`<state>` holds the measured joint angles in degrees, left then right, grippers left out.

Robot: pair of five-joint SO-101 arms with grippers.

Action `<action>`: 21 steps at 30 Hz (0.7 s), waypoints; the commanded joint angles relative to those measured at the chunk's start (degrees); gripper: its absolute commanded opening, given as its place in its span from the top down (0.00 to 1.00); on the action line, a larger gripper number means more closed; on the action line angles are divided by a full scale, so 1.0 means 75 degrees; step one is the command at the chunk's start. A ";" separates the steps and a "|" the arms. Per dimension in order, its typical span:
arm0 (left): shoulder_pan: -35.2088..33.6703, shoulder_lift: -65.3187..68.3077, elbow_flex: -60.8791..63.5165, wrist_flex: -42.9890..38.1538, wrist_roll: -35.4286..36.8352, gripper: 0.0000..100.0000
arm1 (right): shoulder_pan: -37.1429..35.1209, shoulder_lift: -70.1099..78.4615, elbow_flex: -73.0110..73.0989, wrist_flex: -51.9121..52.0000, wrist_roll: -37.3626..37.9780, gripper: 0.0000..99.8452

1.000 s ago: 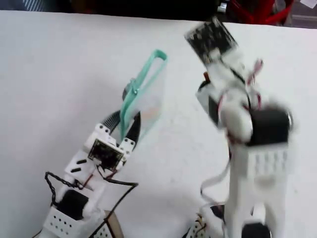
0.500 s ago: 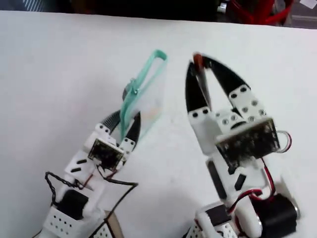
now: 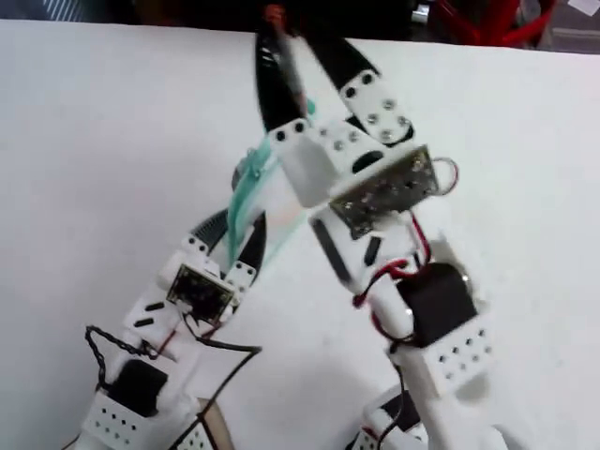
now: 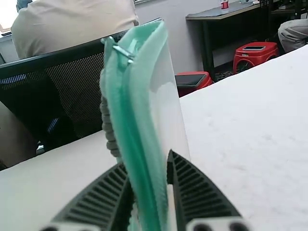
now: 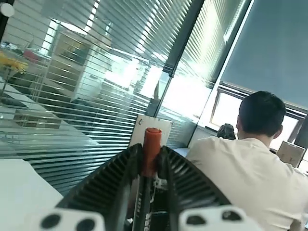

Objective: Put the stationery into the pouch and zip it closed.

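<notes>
A clear pouch [image 3: 274, 186] with a teal zip edge stands upright on the white table [image 3: 112, 122]. My left gripper [image 3: 234, 234] is shut on the pouch's near end. In the left wrist view the pouch [image 4: 144, 110] rises between the ribbed fingers [image 4: 190, 185], and a metal zip pull [image 4: 122, 48] sits at its top. My right gripper [image 3: 286, 42] hovers above the pouch's far end, shut on a pen [image 3: 275, 16] with a red tip. The red-capped pen [image 5: 152, 144] sticks out between the right gripper [image 5: 147, 154] fingers.
A black cable [image 3: 103, 347] loops beside the left arm's base. The table's far edge [image 3: 141, 26] runs along the top, with dark furniture and a red stool [image 4: 255, 53] beyond it. Bare table lies to the left and right of the arms.
The right arm swung from the right side of the table leftward and farther away, carrying the pen over the pouch. The left arm and pouch stayed still.
</notes>
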<state>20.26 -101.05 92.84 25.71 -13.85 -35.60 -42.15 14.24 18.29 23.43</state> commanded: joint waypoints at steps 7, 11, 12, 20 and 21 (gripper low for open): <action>-0.0029 0.0100 -0.0012 -0.0035 -0.0094 0.90 | 0.0322 0.0275 -0.0293 0.1295 -0.0059 0.98; -0.0029 0.0100 -0.0012 -0.0035 -0.0094 0.90 | 0.0522 0.0311 0.0270 0.1518 -0.0059 0.98; -0.0029 0.0100 -0.0023 -0.0035 -0.0094 0.90 | 0.0533 0.0275 0.0492 0.1518 -0.0059 0.98; -0.0053 0.0100 -0.0035 -0.0035 -0.0094 0.89 | 0.0475 0.0275 0.0375 0.2573 -0.0715 0.98; -0.0053 0.0100 -0.0035 -0.0035 -0.0094 0.89 | 0.0475 0.0287 0.0234 0.2784 -0.0680 0.98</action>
<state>20.26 -101.05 92.92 25.63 -13.85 -32.26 -39.78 19.96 35.78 19.56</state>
